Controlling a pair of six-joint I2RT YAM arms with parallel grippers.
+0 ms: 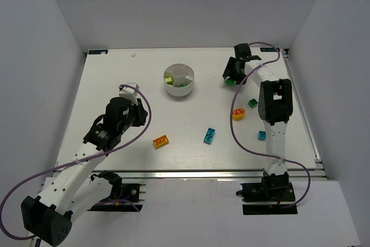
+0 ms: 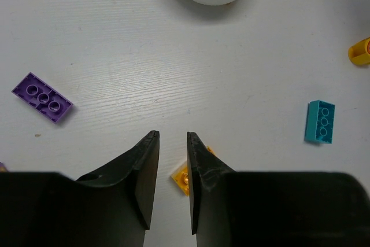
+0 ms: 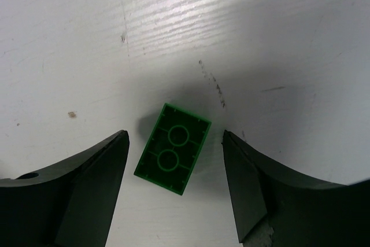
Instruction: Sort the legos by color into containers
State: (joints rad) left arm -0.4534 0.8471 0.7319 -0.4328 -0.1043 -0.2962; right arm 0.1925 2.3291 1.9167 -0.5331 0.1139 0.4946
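Hovering low at the far right of the worktop (image 1: 115, 73), the right fingers (image 3: 98, 183) are released and stand wide apart. A green brick (image 3: 172, 148) lies between them, touched by neither. It lies upside down, its hollow underside with two rings facing up, and sits at a slant to the fingers.

The left fingers (image 2: 144, 183) hang over the near left part of the worktop. Only a narrow gap parts them and they grasp nothing; bare worktop shows through the gap. An orange-yellow brick (image 1: 161, 141) lies just beside them, partly hidden under one finger in the left wrist view. A flat purple piece (image 2: 42, 97) lies well off to the other side.

The round white bowl (image 1: 179, 91) sits at the far middle of the worktop, with a round hub and radial dividers. Lime pieces (image 1: 169, 77) lie in its left compartment.

The other legos lie loose on the worktop, all apart from the bowl:
- A cyan brick (image 1: 210, 135) lies near the middle.
- A smaller cyan brick (image 1: 262, 135) lies beside the right arm.
- A dark green brick (image 1: 253, 103) lies on the right side.
- A round yellow-orange piece with red (image 1: 238, 113) lies near the dark green brick.
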